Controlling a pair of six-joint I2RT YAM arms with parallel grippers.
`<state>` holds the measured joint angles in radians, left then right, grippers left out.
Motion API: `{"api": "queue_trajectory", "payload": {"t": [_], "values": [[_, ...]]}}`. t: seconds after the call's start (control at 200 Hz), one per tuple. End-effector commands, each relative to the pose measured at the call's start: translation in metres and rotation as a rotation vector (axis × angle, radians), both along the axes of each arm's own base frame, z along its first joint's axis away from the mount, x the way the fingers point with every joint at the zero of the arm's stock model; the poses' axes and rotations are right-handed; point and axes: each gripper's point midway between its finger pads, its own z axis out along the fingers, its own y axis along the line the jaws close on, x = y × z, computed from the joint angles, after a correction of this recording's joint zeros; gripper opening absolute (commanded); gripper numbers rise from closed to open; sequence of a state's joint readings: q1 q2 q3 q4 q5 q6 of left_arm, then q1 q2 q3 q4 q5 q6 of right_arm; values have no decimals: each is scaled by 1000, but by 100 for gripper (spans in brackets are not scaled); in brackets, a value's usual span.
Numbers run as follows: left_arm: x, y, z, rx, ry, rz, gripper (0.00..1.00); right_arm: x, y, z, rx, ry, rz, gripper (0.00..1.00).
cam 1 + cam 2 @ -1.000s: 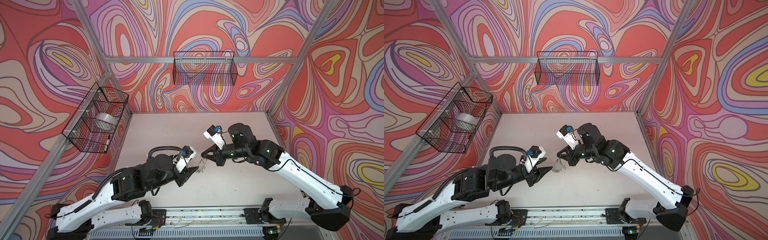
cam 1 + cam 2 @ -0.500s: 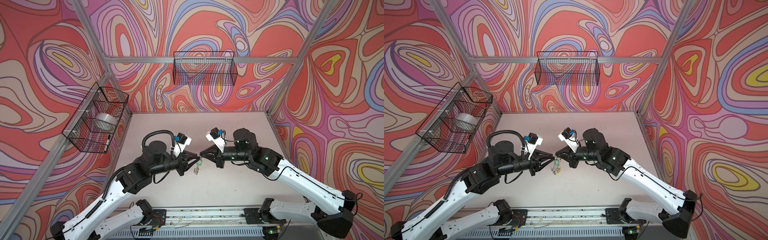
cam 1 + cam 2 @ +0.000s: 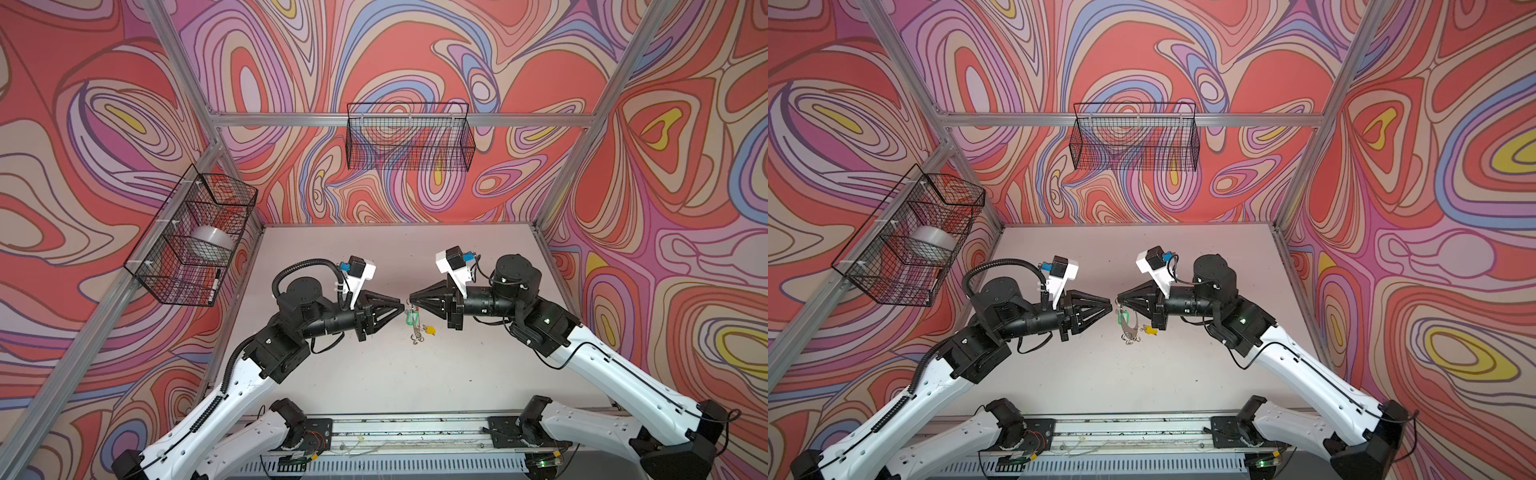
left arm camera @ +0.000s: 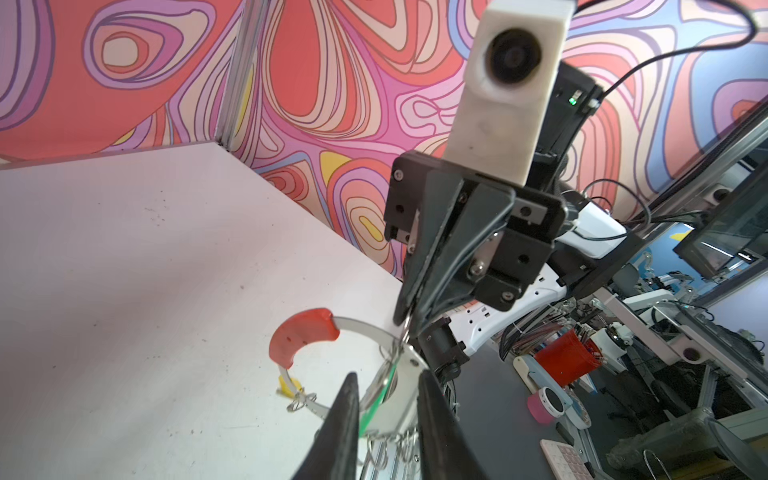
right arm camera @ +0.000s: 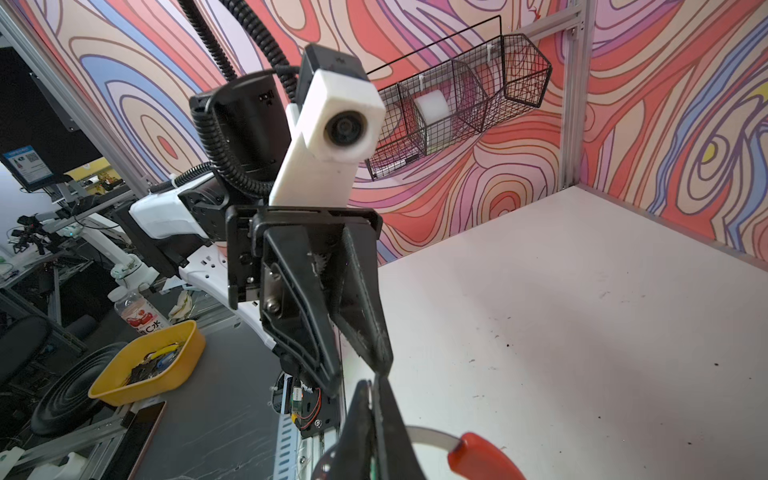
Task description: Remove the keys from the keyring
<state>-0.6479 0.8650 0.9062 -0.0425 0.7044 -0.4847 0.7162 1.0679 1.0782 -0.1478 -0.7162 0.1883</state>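
In both top views, saw keyring (image 3: 415,328) dangling over table (image 3: 374,374) from right gripper (image 3: 411,300), pinched at its top edge, long axis pointing down. Left wrist: found left gripper (image 4: 388,378) slightly spread, empty, beside it. Right wrist: glimpsed red segment (image 5: 482,457).

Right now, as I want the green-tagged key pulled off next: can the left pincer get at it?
Probably yes. The left pincer is open, and the green-tagged key shows right at the gap between its tips, hanging from the keyring that the shut right pincer holds up. Nothing seems to block it.
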Motion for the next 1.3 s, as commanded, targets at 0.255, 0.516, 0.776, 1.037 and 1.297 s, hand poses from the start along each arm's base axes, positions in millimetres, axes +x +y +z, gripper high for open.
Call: {"api": "queue_trajectory", "payload": {"t": [0.255, 0.516, 0.776, 1.037, 1.297], "values": [[-9, -8, 10, -65, -9, -96, 23, 1, 5, 13, 64, -1, 24, 0], [-9, -6, 12, -61, -16, -80, 20, -1, 5, 8, 54, 17, 32, 0], [-8, -5, 14, -54, -16, -70, 18, -3, 4, 6, 55, 29, 40, 0], [-8, -3, 14, -24, -30, -63, 14, -6, 4, 8, 58, 33, 53, 0], [-7, 0, 17, -10, -38, -44, 22, -8, 4, 8, 56, 38, 64, 0]]}}
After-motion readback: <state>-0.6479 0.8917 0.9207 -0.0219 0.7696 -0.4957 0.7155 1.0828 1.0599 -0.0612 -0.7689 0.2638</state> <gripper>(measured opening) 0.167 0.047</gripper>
